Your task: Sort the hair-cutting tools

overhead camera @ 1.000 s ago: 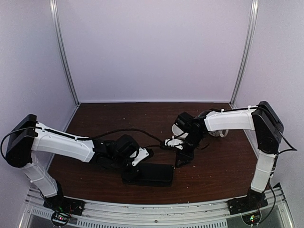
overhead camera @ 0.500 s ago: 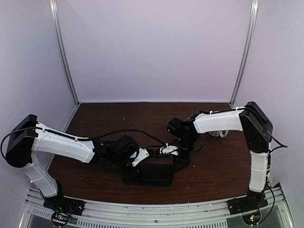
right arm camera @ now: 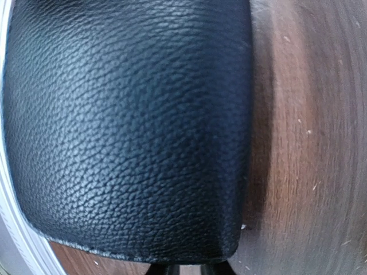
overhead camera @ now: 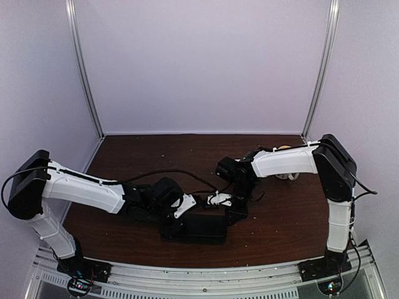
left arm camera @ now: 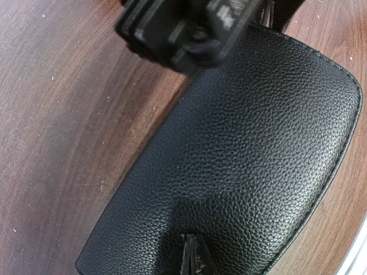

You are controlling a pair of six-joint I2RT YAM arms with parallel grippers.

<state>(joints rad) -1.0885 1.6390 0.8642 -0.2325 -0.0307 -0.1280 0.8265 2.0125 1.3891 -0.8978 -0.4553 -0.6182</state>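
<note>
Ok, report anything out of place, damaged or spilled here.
Nothing looks damaged or spilled. The case lies flat and intact near the front edge of the table, with the left gripper and right gripper crowded at its ends. Pale specks dot the wood. No scissors show in any view.

Case: black throughout, with a pebbled leather-type grain and an edge seam in the same black (the grain is most distinct at the centre of the right wrist view). Table: dark reddish-brown, streaked wood grain, scattered pale specks. Walls, upper frame: plain pale lilac. Arms: white shells, black joints.
</note>
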